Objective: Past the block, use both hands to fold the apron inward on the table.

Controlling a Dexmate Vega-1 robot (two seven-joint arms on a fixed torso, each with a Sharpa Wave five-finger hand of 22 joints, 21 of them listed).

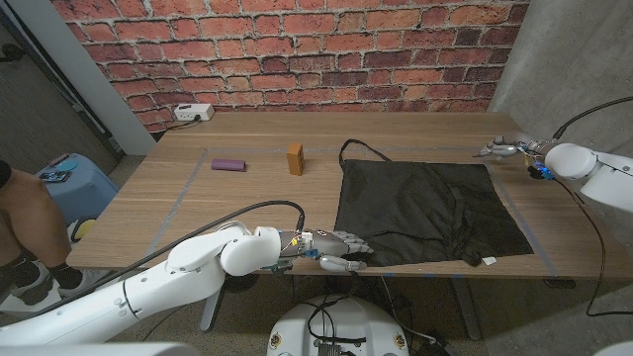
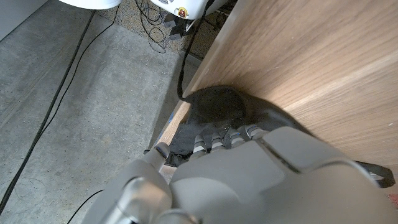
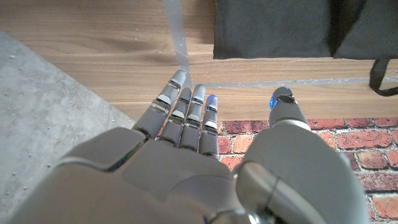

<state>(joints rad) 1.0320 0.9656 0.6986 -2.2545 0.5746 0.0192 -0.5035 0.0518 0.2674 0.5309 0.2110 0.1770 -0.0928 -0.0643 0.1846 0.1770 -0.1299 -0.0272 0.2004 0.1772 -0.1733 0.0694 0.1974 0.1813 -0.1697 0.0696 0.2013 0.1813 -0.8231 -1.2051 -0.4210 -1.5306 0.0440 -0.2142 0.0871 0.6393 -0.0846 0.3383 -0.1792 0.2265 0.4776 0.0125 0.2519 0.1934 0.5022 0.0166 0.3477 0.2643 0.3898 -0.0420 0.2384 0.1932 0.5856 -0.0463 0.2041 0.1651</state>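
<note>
- At the table's near edge, the left hand has its fingers on the apron's near left corner; whether it pinches the cloth I cannot tell.
- Far right, the right hand hovers with fingers spread, holding nothing, just beside the far right corner.
- Right of the block, the apron lies spread flat on the table.
- It looks soft, light and limp: best taken by the corners and lifted together, or it may sag.

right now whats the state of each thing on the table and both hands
apron: spread flat and unfolded, near left corner at the table's edge
left hand: at the apron's near left corner, fingers on the cloth; grip cannot be told
right hand: open, fingers straight, beside the apron, holding nothing
wooden block: upright, untouched
purple object: lying on its side
</note>
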